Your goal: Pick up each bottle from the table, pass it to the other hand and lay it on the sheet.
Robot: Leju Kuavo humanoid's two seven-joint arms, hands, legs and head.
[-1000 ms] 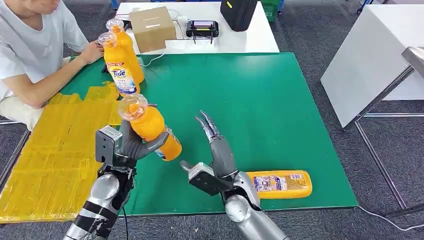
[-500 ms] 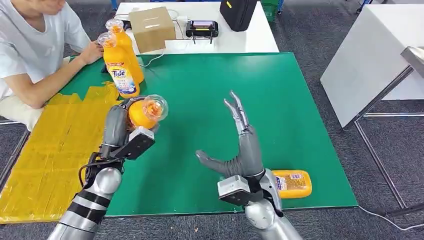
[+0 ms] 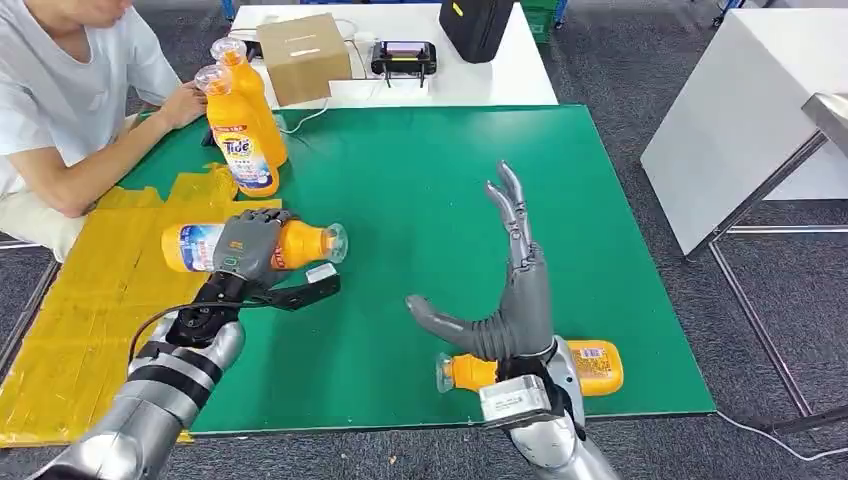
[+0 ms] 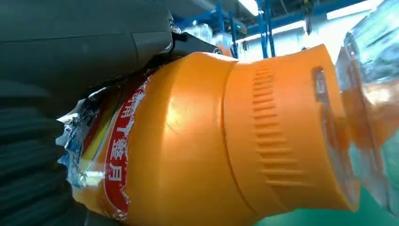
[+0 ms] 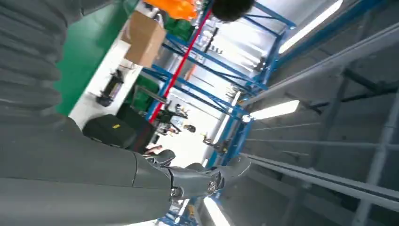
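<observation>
My left hand (image 3: 248, 252) grips an orange detergent bottle (image 3: 258, 246) around its middle, held level with its clear cap toward the green mat's centre and its base over the yellow sheet (image 3: 100, 290). The left wrist view shows the same bottle (image 4: 226, 141) close up against my hand (image 4: 56, 84). My right hand (image 3: 505, 295) stands open and upright, fingers spread, over the mat's near right part. A second orange bottle (image 3: 590, 366) lies flat behind it near the front edge. Two more bottles (image 3: 240, 125) stand upright at the mat's far left.
A person (image 3: 70, 100) sits at the far left with a hand beside the standing bottles. Behind the green mat (image 3: 430, 170) a white table holds a cardboard box (image 3: 305, 55), a small device (image 3: 403, 57) and a black bag (image 3: 478, 25). Another white table (image 3: 740, 110) stands right.
My left hand has turned the bottle from tilted upright to level and carried it left toward the yellow sheet. My right hand has drawn back to the right and raised its fingers, uncovering the lying bottle's neck.
</observation>
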